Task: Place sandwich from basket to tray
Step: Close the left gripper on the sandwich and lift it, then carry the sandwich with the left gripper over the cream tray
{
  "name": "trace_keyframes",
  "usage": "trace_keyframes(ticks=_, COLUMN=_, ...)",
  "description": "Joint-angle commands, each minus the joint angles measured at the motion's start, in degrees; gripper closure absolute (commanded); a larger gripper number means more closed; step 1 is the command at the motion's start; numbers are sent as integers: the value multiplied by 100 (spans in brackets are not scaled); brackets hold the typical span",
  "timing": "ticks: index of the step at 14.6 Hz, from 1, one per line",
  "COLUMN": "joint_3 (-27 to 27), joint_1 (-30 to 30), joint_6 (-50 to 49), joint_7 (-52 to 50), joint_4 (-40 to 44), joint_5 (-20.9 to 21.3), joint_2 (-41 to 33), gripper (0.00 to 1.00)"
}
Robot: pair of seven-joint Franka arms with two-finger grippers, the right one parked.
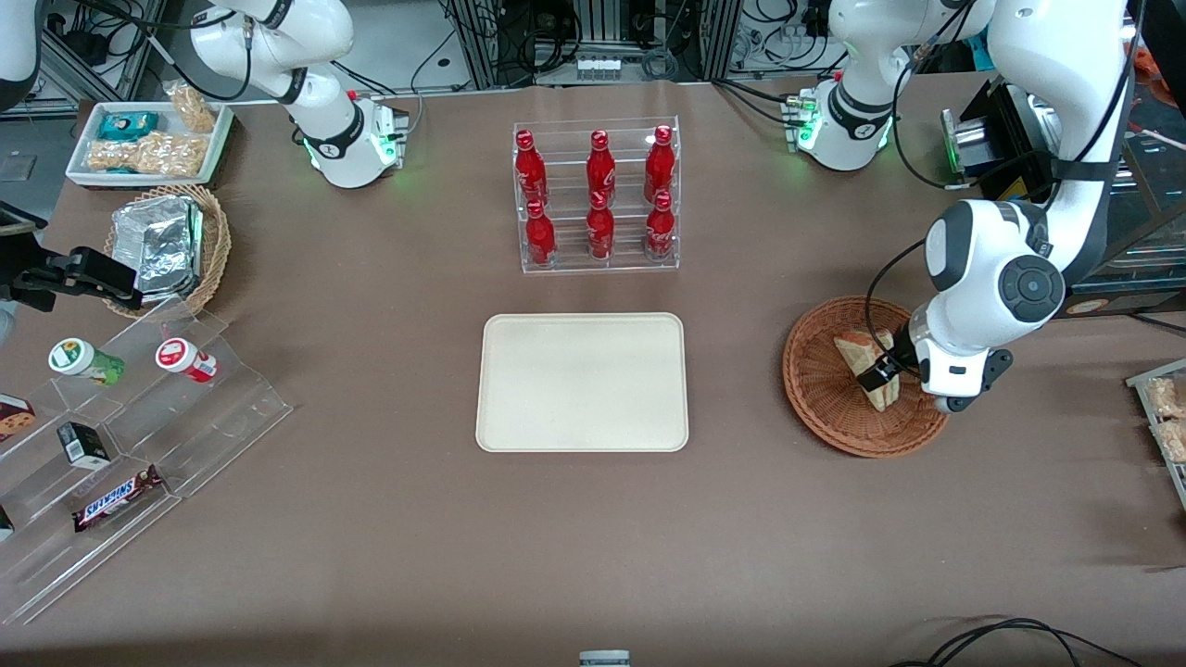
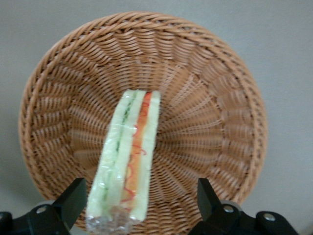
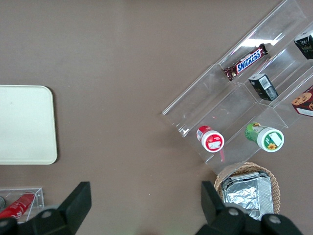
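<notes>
Left wrist view: the gripper hangs directly above the basket, its jaws spread wide, one on each side of the sandwich and clear of it. The sandwich stands on edge in the basket in a clear wrap, its cut face turned up to show green and orange-red filling between pale bread. The front view shows the same gripper low over the basket, at the sandwich, with the tray lying bare on the bench, well apart from the basket toward the parked arm's end. By this arrangement the task is judged to be at the approach-to-grasp step: nothing is yet held or lifted. The next move would call for a short descent so that the jaws straddle the wedge across its thin dimension, then a gentle closure, since soft bread in slippery film is likely to crush or slide, followed by a lift clear of the basket rim before any travel toward the tray. Legible writing is limited to the bar marked "SNICKERS" on the clear stepped stand; the red bottles in their clear rack carry white script too small to read.
</notes>
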Motion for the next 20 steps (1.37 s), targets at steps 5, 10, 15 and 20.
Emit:
trace_keyframes(ticks=5, joint_3=-8, joint_1=13, joint_6=-28, joint_7=19, joint_4=-35, joint_5=222, joint_2=456, gripper=20)
trace_keyframes(ticks=10, joint_3=9, joint_1=110, joint_6=-379, joint_7=220, joint_4=246, joint_5=205, joint_2=264, gripper=93)
trace_keyframes(ticks=15, joint_3=-288, joint_1=-161, joint_6=-1895, joint_7=626, joint_4=1350, joint_5=187, joint_2=104, gripper=97)
trace_keyframes(ticks=20, joint_3=-641, joint_1=-1644, joint_6=-1707, joint_7=696, joint_4=2467, joint_5=179, joint_2=866, gripper=95)
